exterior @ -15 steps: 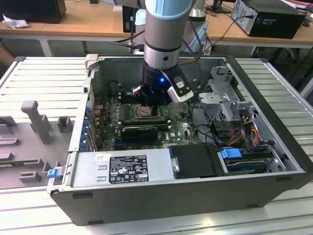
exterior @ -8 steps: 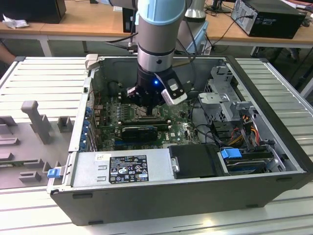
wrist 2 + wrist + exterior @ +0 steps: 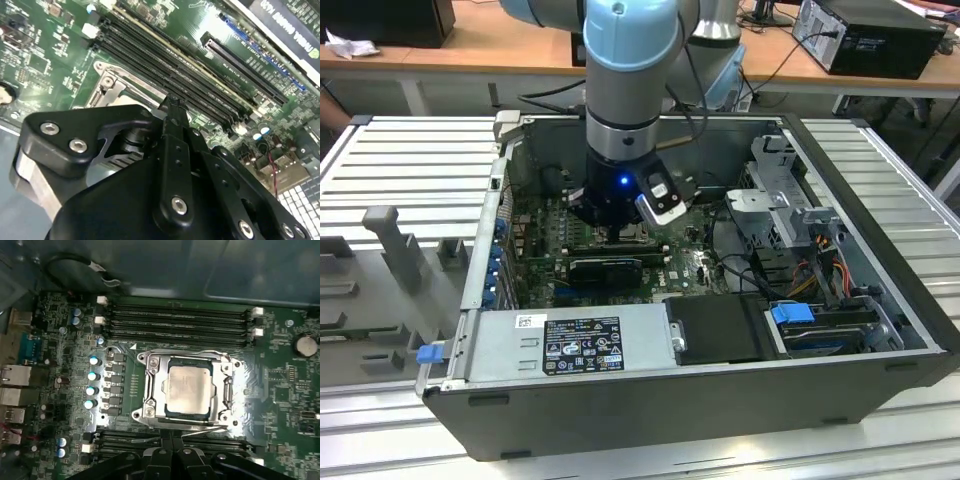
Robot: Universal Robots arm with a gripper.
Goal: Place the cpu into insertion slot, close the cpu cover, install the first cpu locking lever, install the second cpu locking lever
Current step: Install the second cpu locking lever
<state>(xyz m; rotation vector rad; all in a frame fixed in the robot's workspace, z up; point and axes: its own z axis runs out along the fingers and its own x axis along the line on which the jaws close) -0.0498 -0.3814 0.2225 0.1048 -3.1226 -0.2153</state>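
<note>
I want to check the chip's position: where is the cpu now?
In the first wrist view the cpu lies flat in the insertion slot, framed by the cpu cover, between two banks of long black RAM slots, with the tool close by it.

Component count, open computer case

One cpu point(image 3: 188, 389) sits in one insertion slot point(image 3: 150, 390) under one cpu cover point(image 3: 223, 390); one graphics card point(image 3: 606, 270), one robot arm point(image 3: 630, 90) and one tool point(image 3: 172, 452) are present.
</note>
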